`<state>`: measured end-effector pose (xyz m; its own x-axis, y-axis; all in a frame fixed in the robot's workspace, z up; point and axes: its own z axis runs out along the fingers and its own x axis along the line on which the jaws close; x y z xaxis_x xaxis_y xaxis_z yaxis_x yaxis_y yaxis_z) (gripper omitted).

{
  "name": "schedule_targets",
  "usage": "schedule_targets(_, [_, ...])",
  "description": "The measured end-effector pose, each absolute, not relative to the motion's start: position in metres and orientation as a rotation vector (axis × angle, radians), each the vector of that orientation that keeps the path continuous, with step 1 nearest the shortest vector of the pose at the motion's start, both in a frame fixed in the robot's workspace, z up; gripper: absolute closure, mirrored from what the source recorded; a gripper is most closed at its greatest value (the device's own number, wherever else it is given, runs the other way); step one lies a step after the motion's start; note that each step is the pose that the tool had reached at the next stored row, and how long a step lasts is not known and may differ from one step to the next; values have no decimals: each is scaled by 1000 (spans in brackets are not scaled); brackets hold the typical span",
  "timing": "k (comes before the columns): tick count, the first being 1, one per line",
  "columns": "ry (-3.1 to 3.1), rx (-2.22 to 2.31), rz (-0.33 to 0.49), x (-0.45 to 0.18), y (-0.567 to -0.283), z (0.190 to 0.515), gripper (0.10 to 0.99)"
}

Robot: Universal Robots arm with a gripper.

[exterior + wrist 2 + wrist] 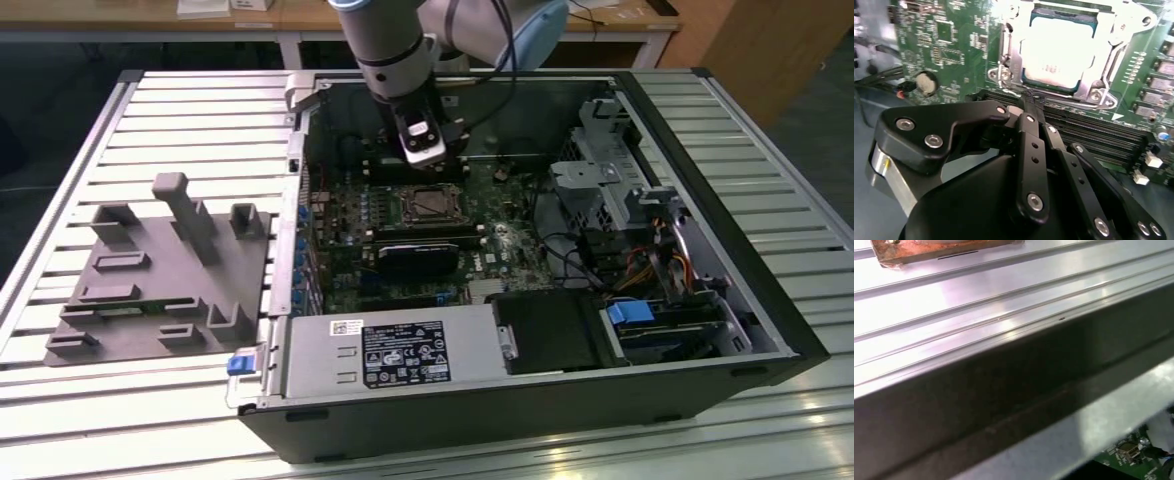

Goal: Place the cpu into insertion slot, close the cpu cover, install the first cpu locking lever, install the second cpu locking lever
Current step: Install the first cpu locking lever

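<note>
A: A slatted metal table [134, 110]. At the exterior view's left, a grey fixture block [160, 270]; beside it, an open computer case [534, 410]. Where is the cpu?

B: The cpu [1056, 52] sits in the insertion slot [430, 203], with the cpu cover [1010, 52] lying down around it. The gripper [1028, 104] hovers just beside, fingers pinched together and apparently empty. This is probably lever work: push along the socket's edge, never on the chip.

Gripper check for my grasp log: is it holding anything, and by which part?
It holds nothing. The gripper has its jaws shut at the edge of the cpu cover; the cpu lies in the insertion slot, not held.
</note>
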<state>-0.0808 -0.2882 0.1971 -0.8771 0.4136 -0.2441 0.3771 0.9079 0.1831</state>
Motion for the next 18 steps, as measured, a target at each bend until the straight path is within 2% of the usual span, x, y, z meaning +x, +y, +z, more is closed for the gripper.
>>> schedule_targets(18, [2831,601,178,-78,-288,203,984])
